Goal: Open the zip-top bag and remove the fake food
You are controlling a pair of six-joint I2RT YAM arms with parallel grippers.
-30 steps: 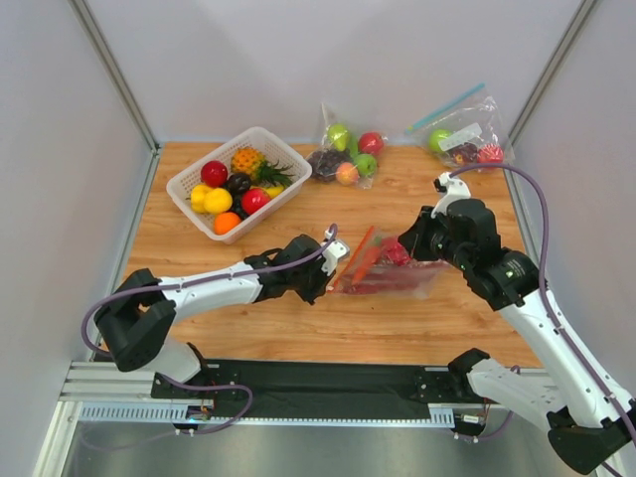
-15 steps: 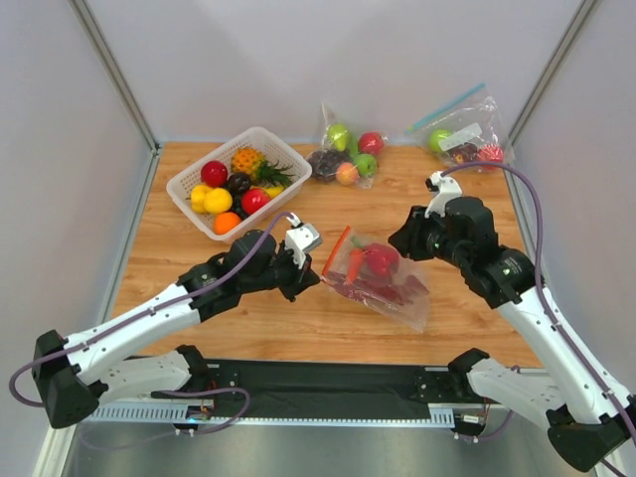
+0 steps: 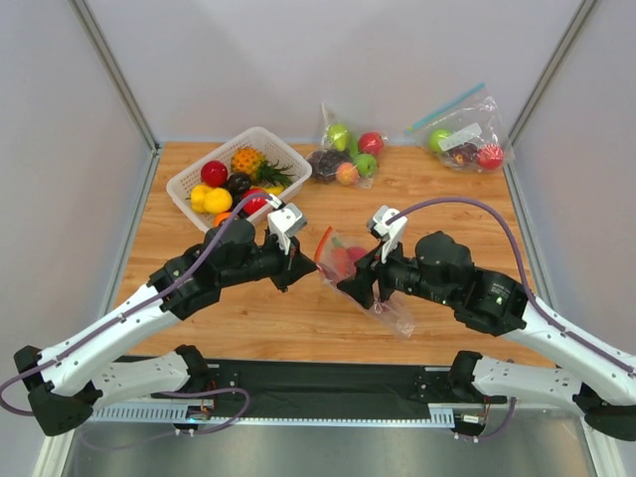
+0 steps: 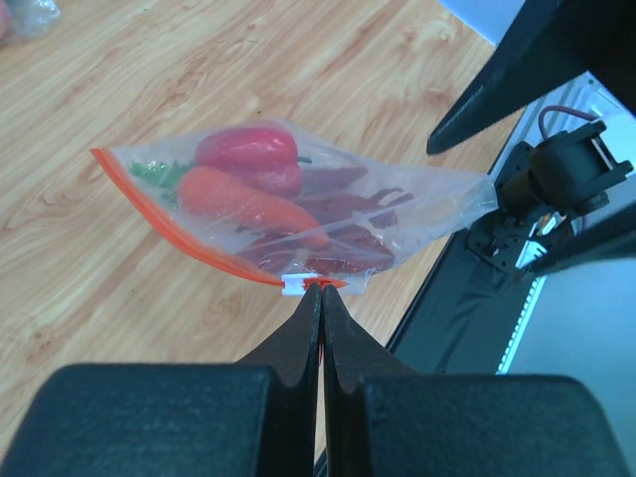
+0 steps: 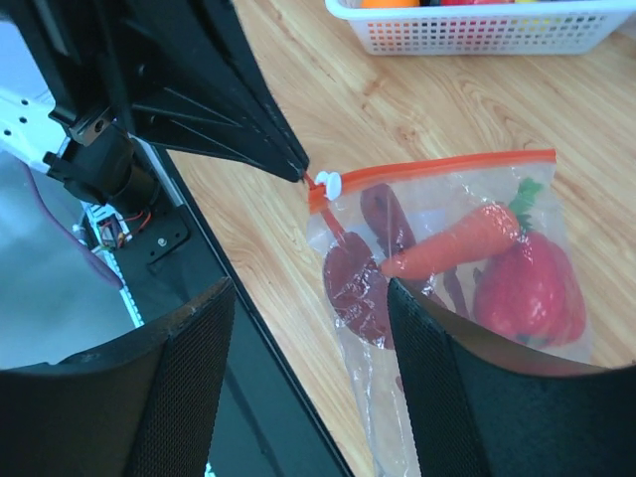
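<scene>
The zip-top bag [image 4: 417, 204] is pinched only by the left end effector [image 4: 320, 296]; the right end effector [image 5: 308, 290] is open. If that small pinch slips, the fake food [image 4: 238, 204] could be dropped, still sealed in.

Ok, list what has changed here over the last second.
The left gripper, shut on the zip-top bag by its zip end, lifted it off the table and drew it leftward. The right gripper opened, let go of the bag and swung in beside it. The fake food remains inside; basket and other bags stayed put.
</scene>
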